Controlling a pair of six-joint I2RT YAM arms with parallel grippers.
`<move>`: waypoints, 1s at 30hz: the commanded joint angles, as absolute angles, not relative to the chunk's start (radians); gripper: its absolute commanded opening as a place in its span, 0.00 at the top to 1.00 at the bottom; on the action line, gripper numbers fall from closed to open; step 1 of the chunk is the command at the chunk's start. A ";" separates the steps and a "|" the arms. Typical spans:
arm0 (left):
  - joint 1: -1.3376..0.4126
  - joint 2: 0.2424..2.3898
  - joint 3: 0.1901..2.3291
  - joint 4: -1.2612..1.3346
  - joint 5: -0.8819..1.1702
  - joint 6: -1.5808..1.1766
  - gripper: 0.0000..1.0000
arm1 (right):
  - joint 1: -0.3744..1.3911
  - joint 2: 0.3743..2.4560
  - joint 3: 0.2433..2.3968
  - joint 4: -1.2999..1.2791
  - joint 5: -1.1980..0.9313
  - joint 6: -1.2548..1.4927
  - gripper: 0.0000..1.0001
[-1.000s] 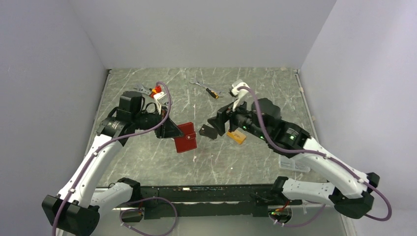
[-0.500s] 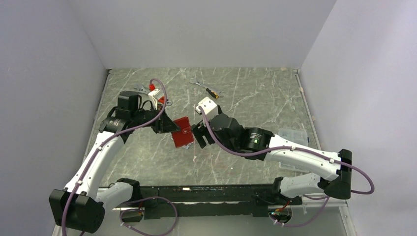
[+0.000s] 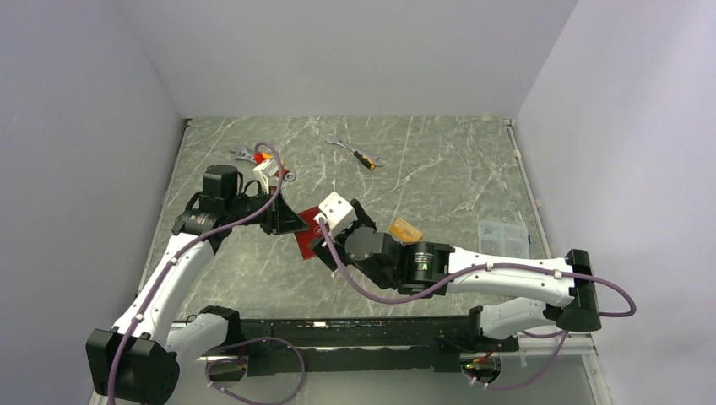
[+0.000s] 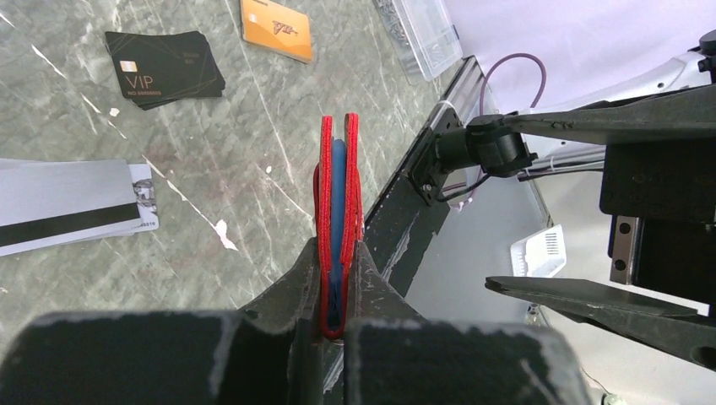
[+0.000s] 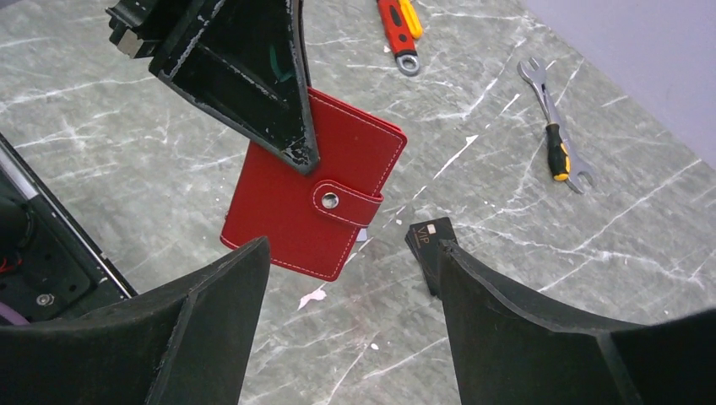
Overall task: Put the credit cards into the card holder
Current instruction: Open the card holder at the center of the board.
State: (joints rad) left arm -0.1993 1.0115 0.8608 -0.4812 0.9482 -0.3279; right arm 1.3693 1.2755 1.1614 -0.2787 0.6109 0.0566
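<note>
My left gripper [image 4: 339, 257] is shut on the closed red card holder [image 4: 339, 190], pinching its folded spine, and the blue-grey lining shows edge-on. In the right wrist view the card holder [image 5: 308, 207] has its snap tab fastened. My right gripper [image 5: 353, 247] stands open just in front of it, with nothing between its fingers. On the table lie a stack of black VIP credit cards [image 4: 165, 67], an orange card [image 4: 274, 28] and a silver card with a dark stripe [image 4: 72, 202]. From above, the right gripper [image 3: 322, 245] sits close by the card holder [image 3: 304, 240].
Orange-handled wrenches lie at the back of the table [image 3: 263, 157] [image 3: 361, 157]. A clear plastic box [image 3: 502, 239] sits at the right. The black front rail [image 3: 355, 333] runs along the near edge. The orange card [image 3: 405, 229] lies beside the right forearm.
The right arm has swung left and toward the near edge, up to the card holder, uncovering the orange card. The left gripper has kept the card holder in about the same place and stayed shut.
</note>
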 commanded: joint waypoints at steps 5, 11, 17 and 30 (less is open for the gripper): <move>-0.192 0.965 0.837 -0.396 1.013 -0.389 1.00 | 1.401 1.312 1.138 -0.130 0.673 -0.014 0.29; -0.189 0.969 0.836 -0.383 1.034 -0.405 1.00 | 1.407 1.377 1.148 -0.102 0.677 -0.037 0.36; -0.187 0.971 0.839 -0.378 1.046 -0.411 1.00 | 1.410 1.397 1.129 -0.089 0.693 -0.026 0.44; -0.185 0.961 0.812 -0.333 1.103 -0.457 1.00 | 1.412 1.467 1.118 -0.034 0.811 -0.062 0.66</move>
